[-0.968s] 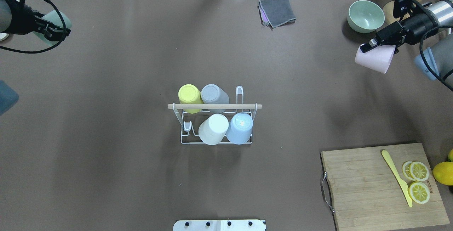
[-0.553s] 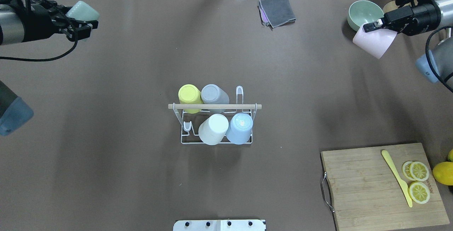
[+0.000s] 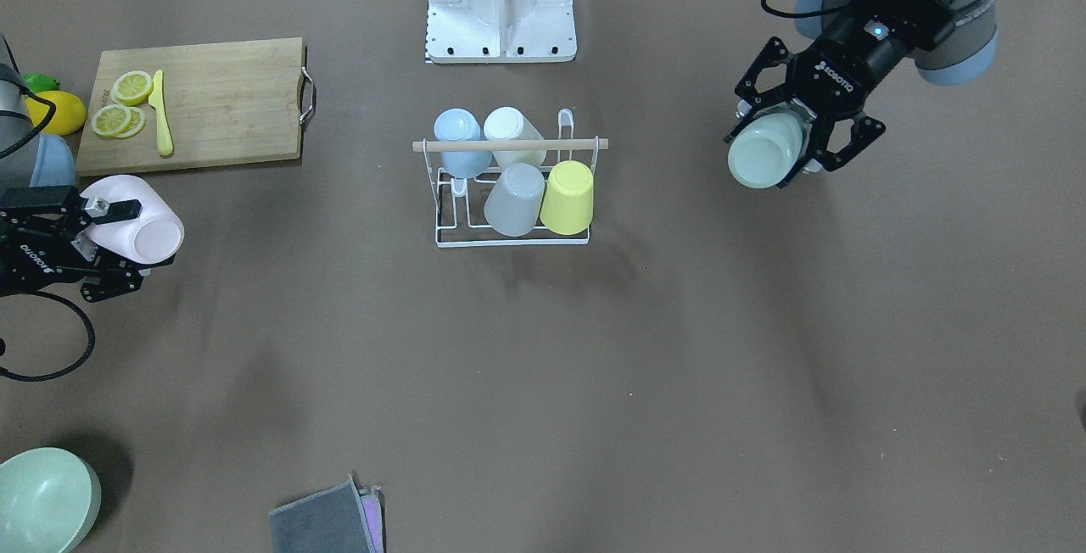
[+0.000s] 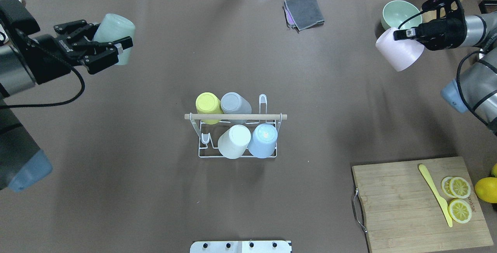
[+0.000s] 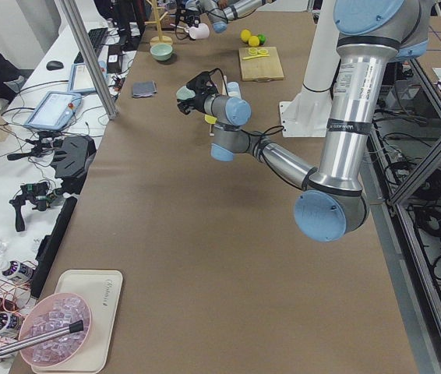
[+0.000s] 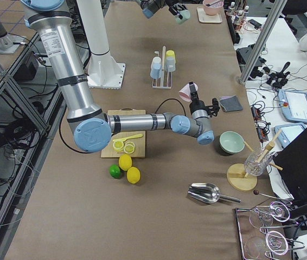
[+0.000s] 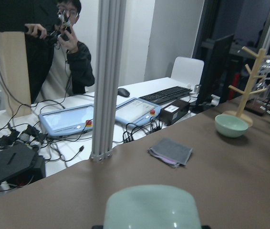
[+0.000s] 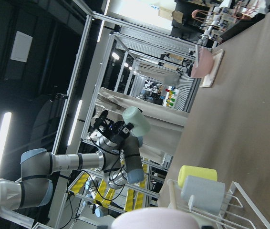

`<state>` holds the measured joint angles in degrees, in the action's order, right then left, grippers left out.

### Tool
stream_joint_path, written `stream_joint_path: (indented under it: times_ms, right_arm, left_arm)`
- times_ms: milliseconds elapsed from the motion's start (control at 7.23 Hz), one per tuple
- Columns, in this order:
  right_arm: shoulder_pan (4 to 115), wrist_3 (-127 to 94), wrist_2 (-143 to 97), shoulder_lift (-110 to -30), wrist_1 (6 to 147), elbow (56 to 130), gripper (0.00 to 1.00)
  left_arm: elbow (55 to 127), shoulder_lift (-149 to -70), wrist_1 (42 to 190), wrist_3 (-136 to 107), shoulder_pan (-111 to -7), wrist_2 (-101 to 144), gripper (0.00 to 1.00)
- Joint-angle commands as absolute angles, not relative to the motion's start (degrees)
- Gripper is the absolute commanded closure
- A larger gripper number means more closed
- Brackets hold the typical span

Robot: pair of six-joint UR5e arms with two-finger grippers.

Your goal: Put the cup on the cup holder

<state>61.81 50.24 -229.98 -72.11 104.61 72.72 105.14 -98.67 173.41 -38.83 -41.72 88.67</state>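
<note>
Nearest the robot's base, on its right, we note a wooden cutting board point(image 4: 404, 206) bearing lemon slices point(image 4: 459, 198) and a yellow knife point(image 4: 435, 193). At the table's centre stands the cup holder point(image 4: 237, 116). A white cup point(image 4: 234, 141) and a blue cup point(image 4: 263, 139) sit inverted on its near row, and a yellow cup point(image 4: 207, 104) and a grey cup point(image 4: 234, 103) on its far row. One prong stands bare at the near left and one at the far right. Further out, well apart from the rack, the left gripper point(image 3: 793, 142) is clamped on a pale green cup point(image 3: 762, 159), tipped on its side above the table. The right gripper point(image 3: 119, 239) likewise grips a pink cup point(image 3: 140, 226) off the surface. At the far edge lie a grey cloth point(image 4: 304, 11) and a green bowl point(image 4: 401, 16).
</note>
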Motion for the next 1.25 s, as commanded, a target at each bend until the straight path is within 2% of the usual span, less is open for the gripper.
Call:
stream_joint_path:
  times_ms: [0, 138, 415, 692, 1107]
  right_arm:
    - [57.1, 60.0, -238.8, -71.7, 103.3, 72.4, 0.69]
    - [55.6, 64.8, -242.6, -71.4, 103.3, 72.4, 0.69]
    - [52.7, 71.4, -243.6, -69.5, 103.4, 71.6, 0.73]
    - [52.1, 79.2, -243.7, -68.1, 103.4, 71.4, 0.73]
    - [51.0, 92.1, -243.7, -65.8, 103.3, 71.8, 0.73]
  left_arm:
    - [105.1, -98.3, 181.6, -32.7, -24.7, 66.5, 1.00]
    - [105.2, -98.3, 183.8, -29.7, -21.0, 61.1, 1.00]
    - [105.0, -98.7, 189.0, -21.3, -20.0, 60.7, 1.00]
    - [104.2, -98.4, 195.9, -14.4, -12.3, 53.1, 1.00]
    - [103.4, -98.6, 196.0, -13.3, -14.5, 51.9, 1.00]
